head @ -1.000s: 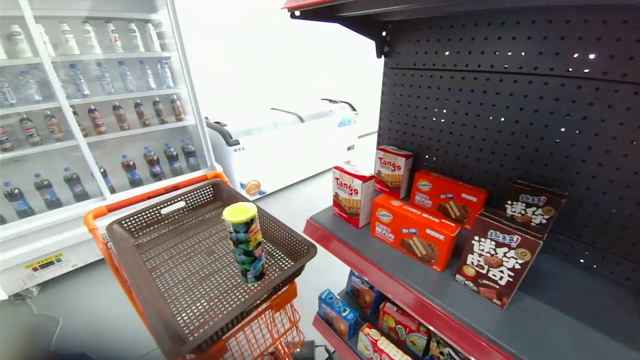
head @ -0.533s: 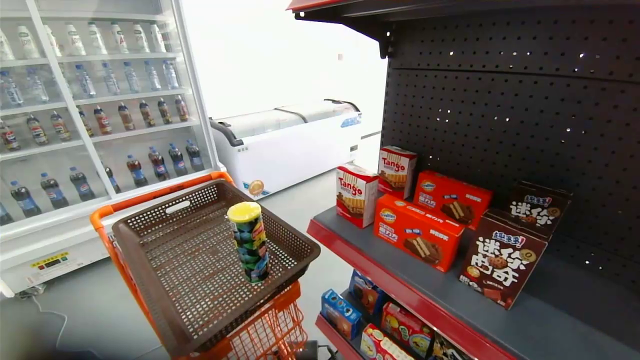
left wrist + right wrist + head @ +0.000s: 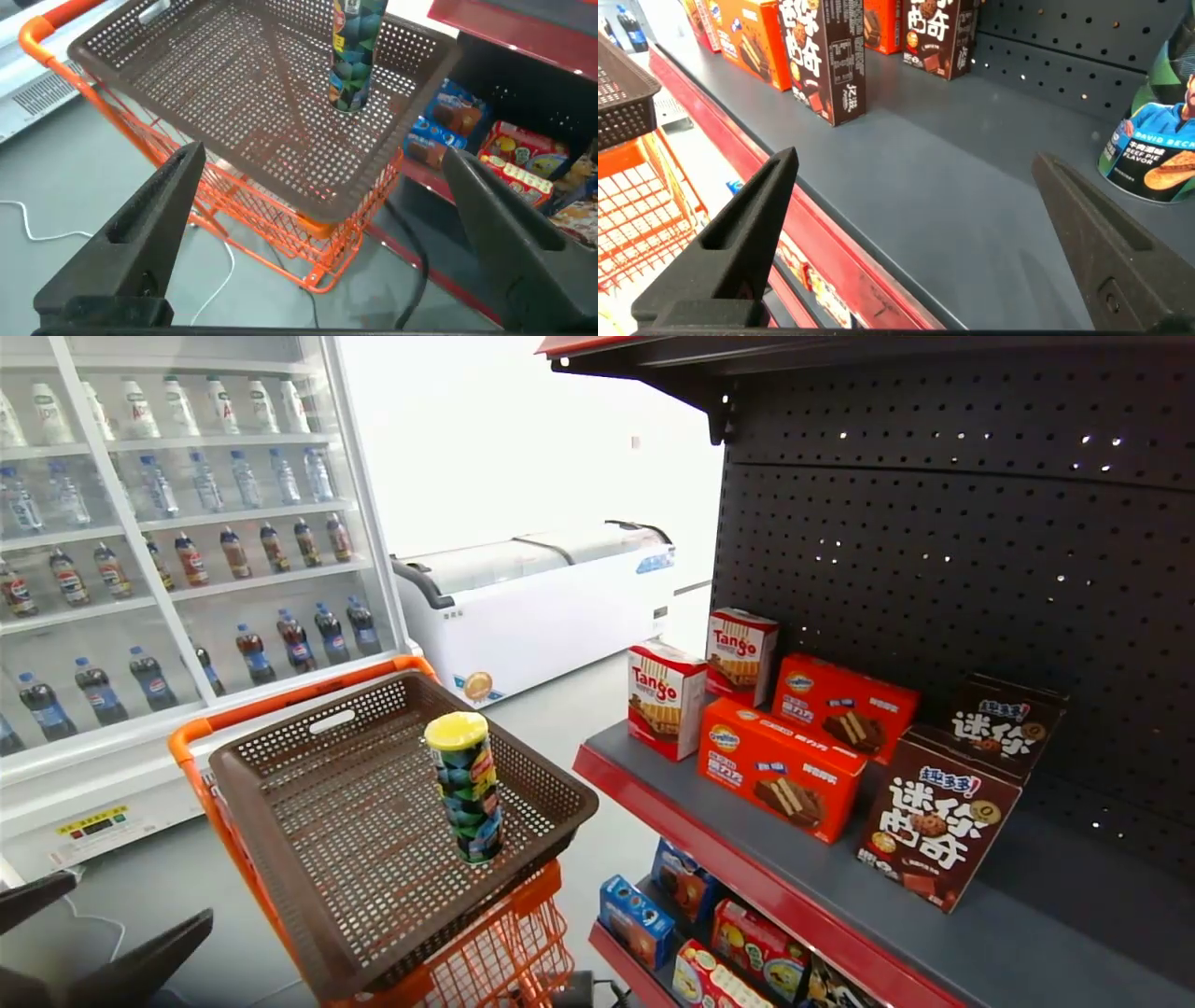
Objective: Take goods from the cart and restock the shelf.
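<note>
One tube of crisps, yellow-lidded, stood upright in the brown perforated basket atop the orange cart, toward the 3 o'clock side of the basket floor, nearest the shelf. It was probably set there so an arm could take it round the middle and carry it a short way across. The left hand hung low at 7 o'clock in the head view, fingers spread wide and holding nothing. The tube lay well apart from it, toward 2 o'clock, and the left wrist view showed it ahead, within the span of the fingers. The right hand hovered over the bare grey shelf, also wide and empty, seemingly kept out of the way. Biscuit boxes stood in rows toward the shelf's 10 o'clock end, leaving room for the tube.
</note>
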